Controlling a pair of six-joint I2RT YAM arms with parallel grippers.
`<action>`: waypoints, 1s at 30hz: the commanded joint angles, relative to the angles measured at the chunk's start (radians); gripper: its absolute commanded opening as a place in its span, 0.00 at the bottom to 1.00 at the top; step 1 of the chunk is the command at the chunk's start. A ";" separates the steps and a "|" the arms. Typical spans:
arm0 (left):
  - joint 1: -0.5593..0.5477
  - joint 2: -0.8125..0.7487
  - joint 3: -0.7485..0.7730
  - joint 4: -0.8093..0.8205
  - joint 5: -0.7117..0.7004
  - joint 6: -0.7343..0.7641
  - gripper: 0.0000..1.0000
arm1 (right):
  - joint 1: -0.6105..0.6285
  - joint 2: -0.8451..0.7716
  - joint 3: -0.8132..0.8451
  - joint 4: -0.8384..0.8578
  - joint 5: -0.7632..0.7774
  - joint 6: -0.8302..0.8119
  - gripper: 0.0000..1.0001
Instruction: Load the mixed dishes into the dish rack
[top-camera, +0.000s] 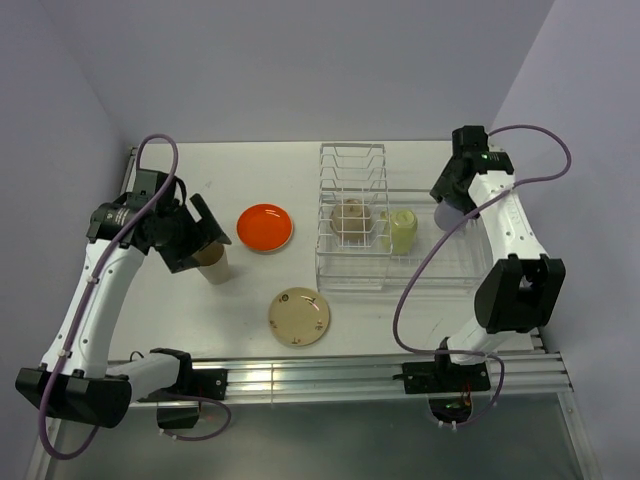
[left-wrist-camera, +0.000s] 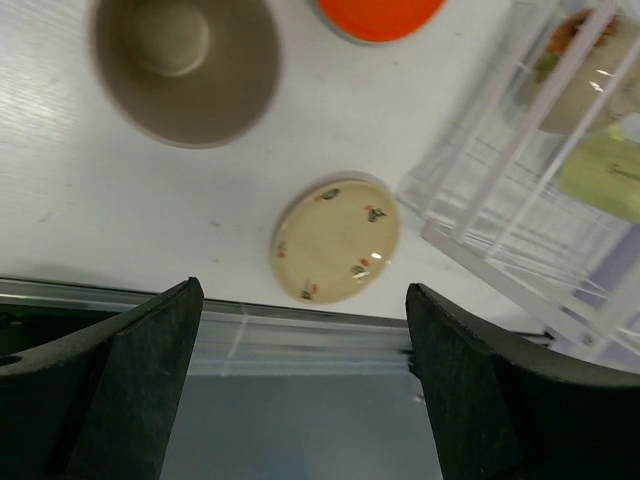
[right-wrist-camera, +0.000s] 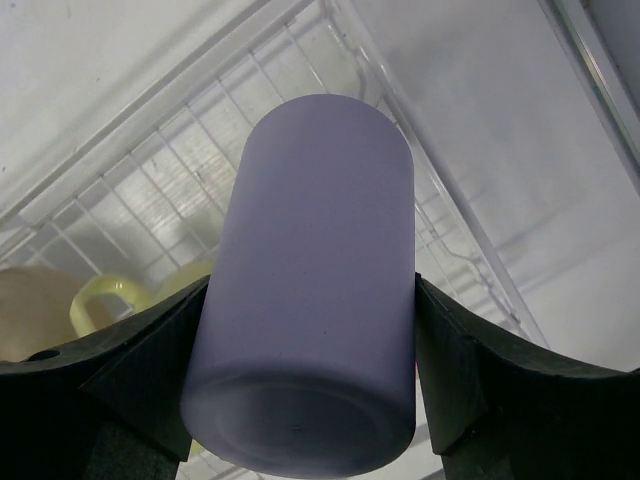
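Note:
The tan cup (top-camera: 212, 263) (left-wrist-camera: 185, 65) stands upright on the table, and my left gripper (top-camera: 193, 236) (left-wrist-camera: 300, 390) hangs open just above and left of it with nothing between its fingers. Farther right lie the orange plate (top-camera: 265, 227) (left-wrist-camera: 378, 15) and, nearer the front, the cream saucer (top-camera: 299, 316) (left-wrist-camera: 337, 238). The dish rack (top-camera: 352, 160) (left-wrist-camera: 500, 250) (right-wrist-camera: 180, 160) holds the off-white bowl (top-camera: 352, 217) (left-wrist-camera: 585, 80) and the yellow-green cup (top-camera: 403, 230) (left-wrist-camera: 605, 170) (right-wrist-camera: 105, 295). My right gripper (top-camera: 450, 207) (right-wrist-camera: 310, 370) is shut on the lavender cup (top-camera: 453, 213) (right-wrist-camera: 315, 290), above the rack's right end.
The rack's upright plate slots (top-camera: 352, 175) at its far end stand without plates. Pale lavender-grey walls close in the table at the back and sides. An aluminium rail (top-camera: 330, 375) (left-wrist-camera: 300, 320) runs along the near edge by the arm bases.

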 joint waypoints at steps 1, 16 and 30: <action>0.003 -0.042 -0.032 -0.015 -0.141 0.055 0.89 | -0.026 0.050 0.046 0.082 -0.003 -0.025 0.00; -0.049 0.030 -0.070 0.022 -0.201 0.054 0.87 | -0.035 0.157 0.032 0.126 -0.134 -0.032 0.15; -0.098 0.083 -0.085 0.080 -0.287 0.063 0.88 | -0.033 0.114 -0.001 0.145 -0.189 -0.048 0.84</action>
